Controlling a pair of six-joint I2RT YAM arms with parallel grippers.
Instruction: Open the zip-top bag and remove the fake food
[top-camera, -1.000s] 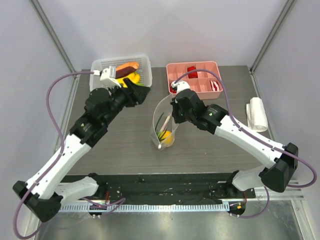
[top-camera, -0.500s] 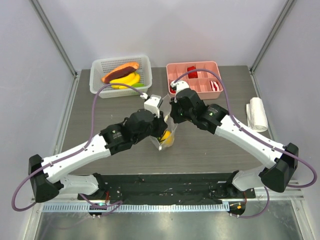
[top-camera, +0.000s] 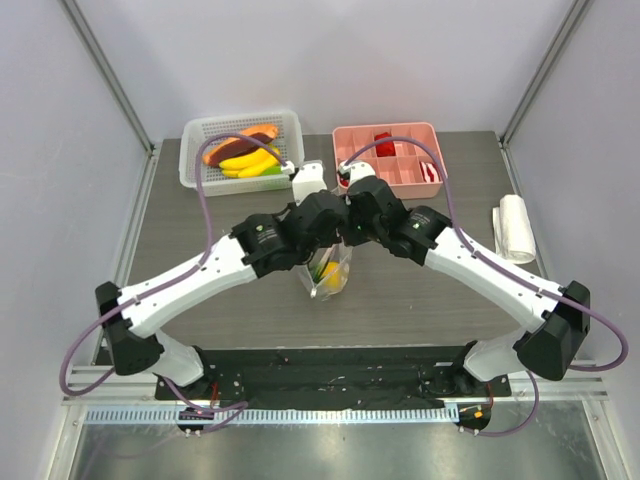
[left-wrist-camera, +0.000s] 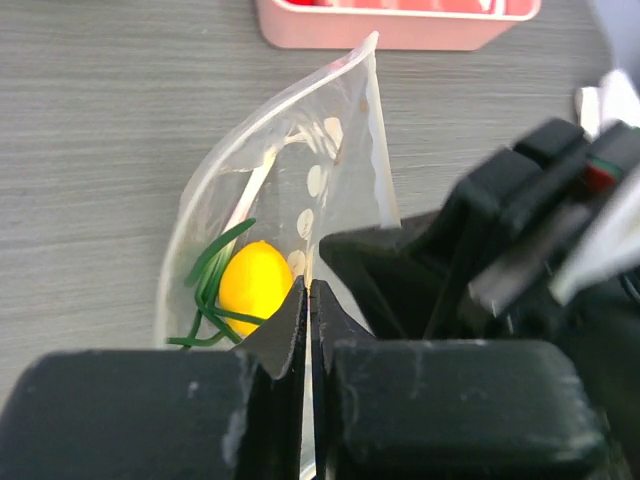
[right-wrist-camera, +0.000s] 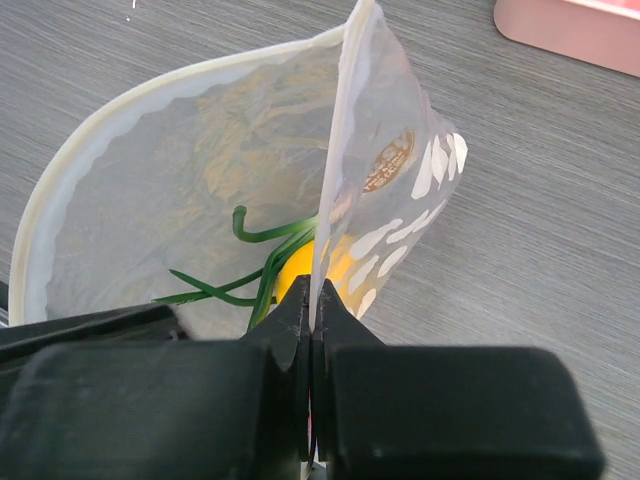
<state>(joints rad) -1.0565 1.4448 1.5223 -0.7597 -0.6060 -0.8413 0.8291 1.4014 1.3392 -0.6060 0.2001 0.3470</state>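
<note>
Seen from above, the arms hide the bag's (top-camera: 330, 276) mouth. Left hand (left-wrist-camera: 308, 306) is shut and right hand (right-wrist-camera: 311, 318) pinches one rim mid-desk (top-camera: 400, 300). Yellow and green food (left-wrist-camera: 254, 284) lies inside. The desk is grey woodgrain, the walls (top-camera: 330, 60) pale.

Grey wood-grain table (top-camera: 450, 310), pale lilac-grey walls (top-camera: 330, 60) from 9 to 3 o'clock, metal frame post (top-camera: 105, 66) at 11 o'clock, 2nd post (top-camera: 543, 68) at 1 o'clock, black strip (top-camera: 330, 385) and brushed metal sheet (top-camera: 330, 450) at 6 o'clock, even soft light

The zip-top bag (right-wrist-camera: 150, 200) is clear with white dots, its piece (left-wrist-camera: 255, 285) yellow-orange, stems (left-wrist-camera: 205, 290) seemingly green.
</note>
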